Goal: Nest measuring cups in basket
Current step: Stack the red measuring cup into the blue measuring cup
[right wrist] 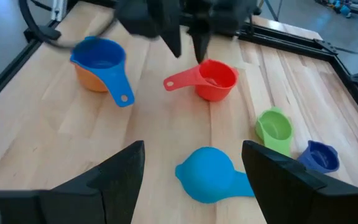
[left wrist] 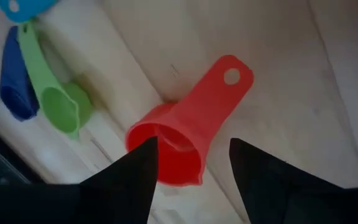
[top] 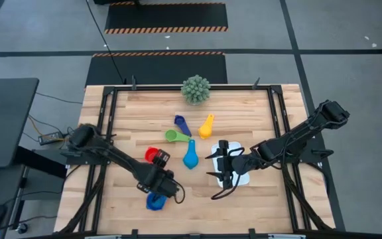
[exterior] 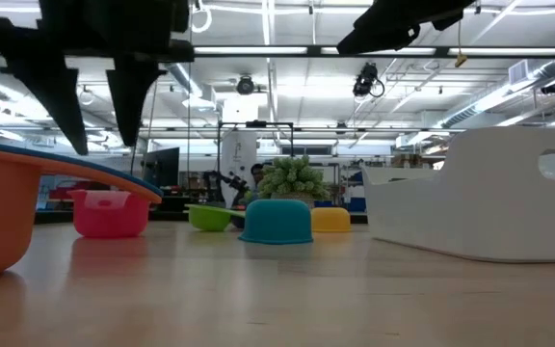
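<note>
Hovering my left gripper (left wrist: pixel 191 180) with its fingers apart over the red measuring cup (left wrist: pixel 179 140), I see the bowl right between the tips, its handle pointing away ahead, while the open right gripper (top: pixel 221 162) waits over the basket (top: pixel 243 178).

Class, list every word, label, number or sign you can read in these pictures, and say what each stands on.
None can be read.
Red measuring cup, blue cup, green cup: no size marks show.
White basket: plain.
Floor hazard stripes: pattern only, no words.
Room behind the table in the low view: any signs are too small to read.
</note>
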Controlling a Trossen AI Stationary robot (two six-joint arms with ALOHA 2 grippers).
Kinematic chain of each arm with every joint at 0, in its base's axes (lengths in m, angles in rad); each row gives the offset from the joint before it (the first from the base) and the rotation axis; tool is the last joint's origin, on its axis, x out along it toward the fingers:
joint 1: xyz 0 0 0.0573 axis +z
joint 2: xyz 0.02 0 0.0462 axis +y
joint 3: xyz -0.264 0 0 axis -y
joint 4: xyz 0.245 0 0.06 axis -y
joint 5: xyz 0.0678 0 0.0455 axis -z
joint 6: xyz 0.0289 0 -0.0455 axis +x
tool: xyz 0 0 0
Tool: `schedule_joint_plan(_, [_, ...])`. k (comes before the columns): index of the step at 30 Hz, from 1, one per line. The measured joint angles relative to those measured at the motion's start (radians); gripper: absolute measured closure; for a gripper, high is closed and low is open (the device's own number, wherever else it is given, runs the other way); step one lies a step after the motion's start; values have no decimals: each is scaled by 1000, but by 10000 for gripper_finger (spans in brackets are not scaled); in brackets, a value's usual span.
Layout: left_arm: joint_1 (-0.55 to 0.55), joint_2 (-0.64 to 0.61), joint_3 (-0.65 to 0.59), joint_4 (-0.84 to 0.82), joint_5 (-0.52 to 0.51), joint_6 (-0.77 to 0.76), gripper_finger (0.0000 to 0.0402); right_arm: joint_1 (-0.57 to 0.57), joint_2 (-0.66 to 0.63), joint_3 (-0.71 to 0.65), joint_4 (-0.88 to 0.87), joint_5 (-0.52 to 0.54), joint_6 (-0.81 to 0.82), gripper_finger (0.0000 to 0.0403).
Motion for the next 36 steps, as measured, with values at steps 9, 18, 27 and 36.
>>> schedule_joint_plan(9, [5,-211,-268,209,10,-73,198,-26,0,0,2,-2,6,126])
schedule_joint_plan(18, [43,-284,-410,345,40,-106,198,-47,0,0,8,-49,-6,126])
schedule_joint_plan(27, [89,-283,-468,410,54,-41,198,-55,1,0,4,-56,-10,126])
schedule_joint_plan(36, [137,-283,-478,420,118,-40,230,-55,1,0,4,-56,-17,126])
